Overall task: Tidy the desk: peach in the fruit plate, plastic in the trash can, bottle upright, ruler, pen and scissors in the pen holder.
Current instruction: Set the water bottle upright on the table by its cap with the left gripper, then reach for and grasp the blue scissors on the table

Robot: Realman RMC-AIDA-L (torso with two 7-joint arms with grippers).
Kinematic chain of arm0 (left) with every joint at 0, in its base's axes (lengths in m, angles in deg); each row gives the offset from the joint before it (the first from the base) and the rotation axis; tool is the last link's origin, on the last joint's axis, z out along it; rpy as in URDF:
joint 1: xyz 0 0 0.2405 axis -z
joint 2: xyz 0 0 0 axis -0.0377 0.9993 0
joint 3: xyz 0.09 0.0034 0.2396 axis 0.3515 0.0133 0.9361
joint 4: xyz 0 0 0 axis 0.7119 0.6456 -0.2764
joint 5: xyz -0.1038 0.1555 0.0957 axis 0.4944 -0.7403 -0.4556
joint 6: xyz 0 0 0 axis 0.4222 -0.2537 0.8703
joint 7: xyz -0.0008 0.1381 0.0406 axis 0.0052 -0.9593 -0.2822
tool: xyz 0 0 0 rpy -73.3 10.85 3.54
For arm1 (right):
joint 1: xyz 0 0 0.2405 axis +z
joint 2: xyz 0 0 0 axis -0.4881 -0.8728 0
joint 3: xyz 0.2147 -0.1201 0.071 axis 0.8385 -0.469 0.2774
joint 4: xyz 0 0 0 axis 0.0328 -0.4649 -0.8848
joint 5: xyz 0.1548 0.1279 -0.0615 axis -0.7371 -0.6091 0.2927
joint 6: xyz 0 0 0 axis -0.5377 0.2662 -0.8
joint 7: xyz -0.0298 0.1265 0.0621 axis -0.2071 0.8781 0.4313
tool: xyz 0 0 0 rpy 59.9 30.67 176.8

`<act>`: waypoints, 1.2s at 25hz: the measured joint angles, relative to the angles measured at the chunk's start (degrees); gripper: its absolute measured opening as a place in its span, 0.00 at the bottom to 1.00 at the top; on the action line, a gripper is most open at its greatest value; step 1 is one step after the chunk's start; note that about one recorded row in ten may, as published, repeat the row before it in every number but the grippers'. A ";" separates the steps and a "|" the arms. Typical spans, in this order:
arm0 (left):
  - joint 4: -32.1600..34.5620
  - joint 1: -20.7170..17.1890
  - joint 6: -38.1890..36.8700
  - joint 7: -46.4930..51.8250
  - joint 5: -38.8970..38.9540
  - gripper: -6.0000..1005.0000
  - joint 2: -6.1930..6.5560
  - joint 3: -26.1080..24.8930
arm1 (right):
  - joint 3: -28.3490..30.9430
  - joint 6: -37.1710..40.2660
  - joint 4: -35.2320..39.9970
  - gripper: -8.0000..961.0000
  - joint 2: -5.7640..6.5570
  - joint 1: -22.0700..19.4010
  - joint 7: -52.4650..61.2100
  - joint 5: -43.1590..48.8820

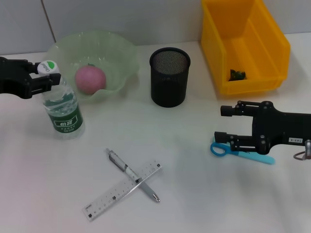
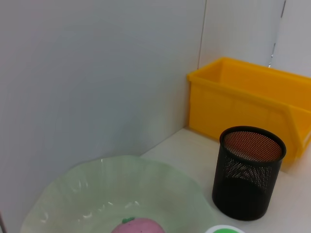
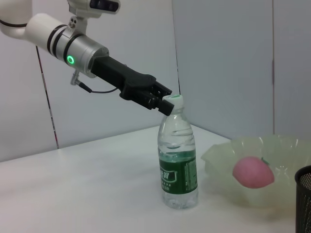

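The water bottle (image 1: 63,109) stands upright left of centre, and my left gripper (image 1: 47,75) is shut around its neck just under the white cap (image 3: 173,99). A pink peach (image 1: 90,79) lies in the green fruit plate (image 1: 121,53). The black mesh pen holder (image 1: 169,76) is empty. On the front of the desk the pen (image 1: 132,175) lies crossed over the clear ruler (image 1: 121,190). My right gripper (image 1: 224,123) is open, just above the blue scissors (image 1: 240,151). A small dark green crumpled piece (image 1: 237,74) lies in the yellow trash can (image 1: 245,43).
The plate, pen holder and yellow bin stand in a row along the back by the white wall. The left wrist view shows the plate (image 2: 97,194), the pen holder (image 2: 250,172) and the bin (image 2: 252,97).
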 joint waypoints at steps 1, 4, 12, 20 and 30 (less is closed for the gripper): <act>-0.03 0.06 0.03 0.00 -0.03 0.44 0.03 0.03 | 0.08 0.00 -0.06 0.73 0.00 0.09 0.00 0.01; -0.11 0.14 0.17 0.00 -0.11 0.44 0.03 -0.05 | 0.23 0.00 -0.25 0.73 0.03 0.22 0.00 0.09; -0.25 0.12 0.50 0.30 -0.37 0.49 0.00 -0.11 | 0.26 0.00 -0.27 0.73 0.08 0.25 0.00 0.16; -0.25 0.12 0.45 0.18 -0.06 0.74 -0.12 -0.70 | 0.25 0.00 -0.27 0.73 0.13 0.25 -0.01 0.22; 0.52 -1.70 -3.82 -4.09 7.01 0.81 -0.28 -4.33 | 0.25 0.00 -0.04 0.73 0.29 0.25 0.33 0.17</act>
